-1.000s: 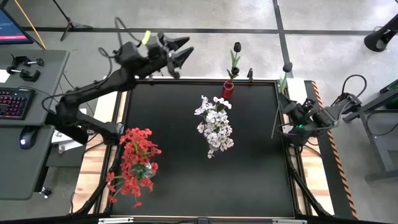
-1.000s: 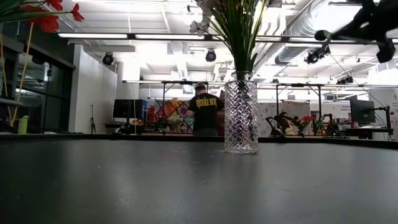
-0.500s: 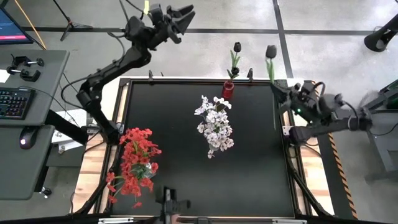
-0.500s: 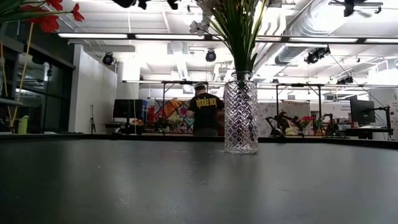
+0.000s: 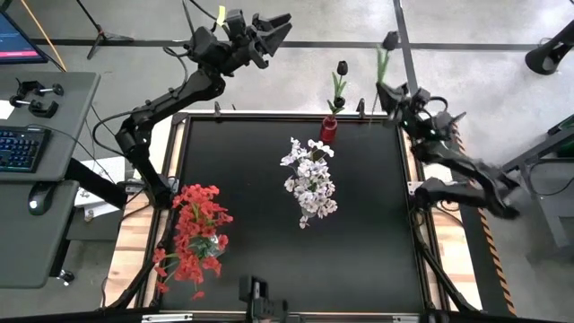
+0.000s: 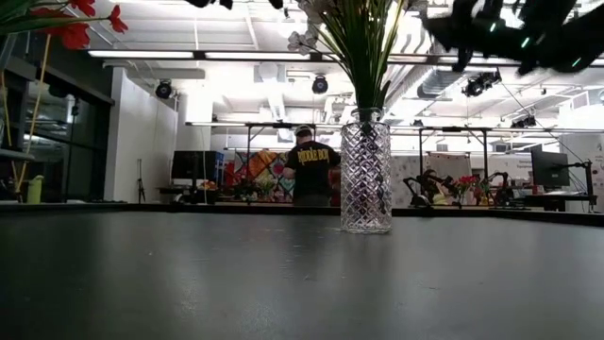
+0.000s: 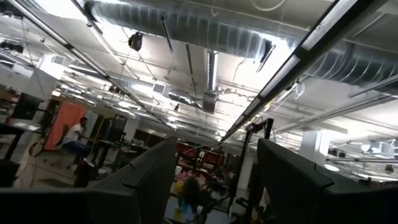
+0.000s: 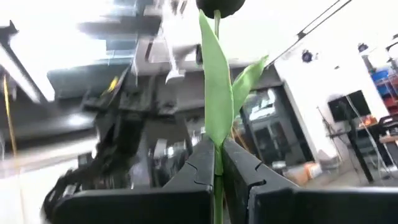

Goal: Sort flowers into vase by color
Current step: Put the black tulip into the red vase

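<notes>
Two arms over the black bench [image 5: 269, 233]: left gripper [image 5: 269, 31] hangs released beyond the far edge; right gripper [image 5: 392, 91] clenches the dark tulip [image 5: 389, 41] mid-stem near the far-right corner. Light, floppy; grip stem low.

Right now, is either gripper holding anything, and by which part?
The right gripper is shut on the dark flower, clamped on its green stem just below the leaves. The left gripper is open, raised beyond the table's far edge, holding nothing.

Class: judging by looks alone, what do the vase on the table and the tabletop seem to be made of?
Vase: probably clear cut glass or moulded plastic; diamond facets, and stems show through its neck. Tabletop: a dark, matte, smooth surface, perhaps a mat or laminate; only dull reflections.
</notes>
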